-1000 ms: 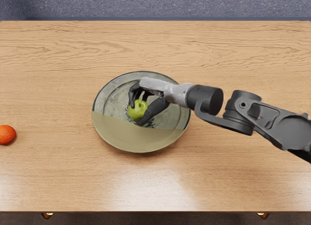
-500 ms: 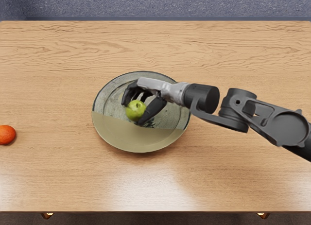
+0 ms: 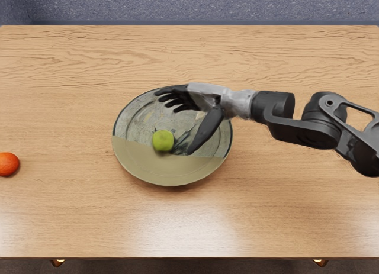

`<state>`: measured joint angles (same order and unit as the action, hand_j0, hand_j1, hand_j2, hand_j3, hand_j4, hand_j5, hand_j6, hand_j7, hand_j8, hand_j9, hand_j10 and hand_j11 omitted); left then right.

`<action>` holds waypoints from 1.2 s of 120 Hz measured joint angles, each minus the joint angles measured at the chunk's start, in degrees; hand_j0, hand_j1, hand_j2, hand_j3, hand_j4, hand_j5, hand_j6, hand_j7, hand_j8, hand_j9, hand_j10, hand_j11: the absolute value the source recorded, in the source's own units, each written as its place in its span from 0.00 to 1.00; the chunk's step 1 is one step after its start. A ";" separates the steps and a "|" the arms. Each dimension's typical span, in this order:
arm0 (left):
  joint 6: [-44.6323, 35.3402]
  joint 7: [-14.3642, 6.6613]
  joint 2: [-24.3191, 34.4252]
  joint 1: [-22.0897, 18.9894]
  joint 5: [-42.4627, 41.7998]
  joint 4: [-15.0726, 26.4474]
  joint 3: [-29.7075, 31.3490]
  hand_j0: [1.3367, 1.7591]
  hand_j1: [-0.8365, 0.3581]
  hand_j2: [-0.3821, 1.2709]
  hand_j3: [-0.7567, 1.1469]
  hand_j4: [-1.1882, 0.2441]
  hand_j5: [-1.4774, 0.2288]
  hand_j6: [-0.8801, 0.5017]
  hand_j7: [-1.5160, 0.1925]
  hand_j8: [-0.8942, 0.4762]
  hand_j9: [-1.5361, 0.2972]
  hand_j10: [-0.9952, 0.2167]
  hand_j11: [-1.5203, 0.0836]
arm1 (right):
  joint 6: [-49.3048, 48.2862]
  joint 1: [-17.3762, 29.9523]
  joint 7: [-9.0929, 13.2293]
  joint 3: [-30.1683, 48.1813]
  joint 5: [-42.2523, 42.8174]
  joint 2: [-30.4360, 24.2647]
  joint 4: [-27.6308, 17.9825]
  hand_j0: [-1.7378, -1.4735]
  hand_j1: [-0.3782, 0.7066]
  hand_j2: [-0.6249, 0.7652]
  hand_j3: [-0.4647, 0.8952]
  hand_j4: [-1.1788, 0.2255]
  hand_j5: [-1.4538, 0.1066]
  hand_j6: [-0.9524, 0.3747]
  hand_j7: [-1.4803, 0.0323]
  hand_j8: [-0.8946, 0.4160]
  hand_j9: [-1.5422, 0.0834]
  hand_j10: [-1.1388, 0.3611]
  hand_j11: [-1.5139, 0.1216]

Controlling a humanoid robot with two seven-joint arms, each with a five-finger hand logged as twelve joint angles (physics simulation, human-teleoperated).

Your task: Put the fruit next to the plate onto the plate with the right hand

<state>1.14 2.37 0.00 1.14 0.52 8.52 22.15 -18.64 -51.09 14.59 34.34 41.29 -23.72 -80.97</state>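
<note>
Wooden table (image 3: 59,79): orange (image 3: 8,164) at the left edge, well apart from the plate (image 3: 121,117). Green apple (image 3: 163,140) lies in the plate near its middle. Your right hand (image 3: 195,105) hovers just right and far of it, fingers spread, holding nothing. Apple is round, so no axis matters. Looks placed; you'd likely pull away right.

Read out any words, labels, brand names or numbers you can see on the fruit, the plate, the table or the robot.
There is no readable text in this view. The green fruit, the plate, the orange fruit, the wooden table and the right hand with its arm all show no labels, numbers or signs.
</note>
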 joint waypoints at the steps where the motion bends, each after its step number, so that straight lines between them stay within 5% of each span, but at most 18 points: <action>1: 0.00 0.00 0.00 0.00 0.00 0.00 0.00 0.76 0.76 0.26 0.40 0.67 0.69 0.47 0.71 0.48 0.67 0.63 0.76 | -0.43 0.02 -0.09 0.10 -0.65 -0.23 0.04 0.30 0.17 0.44 0.34 0.74 0.81 0.61 0.85 0.58 0.83 0.66 0.81; 38: 0.00 0.00 0.00 0.00 0.00 0.00 0.00 0.76 0.76 0.26 0.40 0.67 0.69 0.47 0.71 0.48 0.67 0.63 0.76 | -14.89 2.36 -0.81 2.12 -28.88 -12.43 3.02 0.30 0.09 0.44 0.34 0.80 0.88 0.67 0.93 0.64 0.90 0.72 0.88; 63: 0.00 0.00 0.00 0.00 0.01 0.00 -0.01 0.76 0.76 0.26 0.40 0.67 0.69 0.47 0.71 0.48 0.67 0.63 0.76 | -16.17 10.04 -0.65 2.14 -44.46 -24.45 11.08 0.30 0.07 0.45 0.34 0.81 0.89 0.68 0.94 0.65 0.91 0.73 0.89; 89: 0.00 0.00 0.00 0.00 0.01 0.00 -0.02 0.76 0.76 0.26 0.40 0.67 0.69 0.47 0.71 0.48 0.67 0.63 0.76 | -16.35 12.87 -0.65 1.87 -49.45 -29.83 15.21 0.30 0.07 0.45 0.34 0.81 0.90 0.69 0.95 0.66 0.92 0.73 0.90; 144: 0.09 0.01 0.00 0.09 0.02 0.59 -0.02 0.76 0.76 0.26 0.40 0.67 0.69 0.47 0.71 0.48 0.67 0.63 0.76 | -16.38 13.37 -0.71 1.85 -50.40 -30.68 15.58 0.30 0.06 0.45 0.34 0.82 0.90 0.69 0.95 0.66 0.92 0.74 0.90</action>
<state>1.23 2.38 0.00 1.23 0.54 9.12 22.13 -35.02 -37.72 13.89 36.19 -9.11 -54.40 -65.40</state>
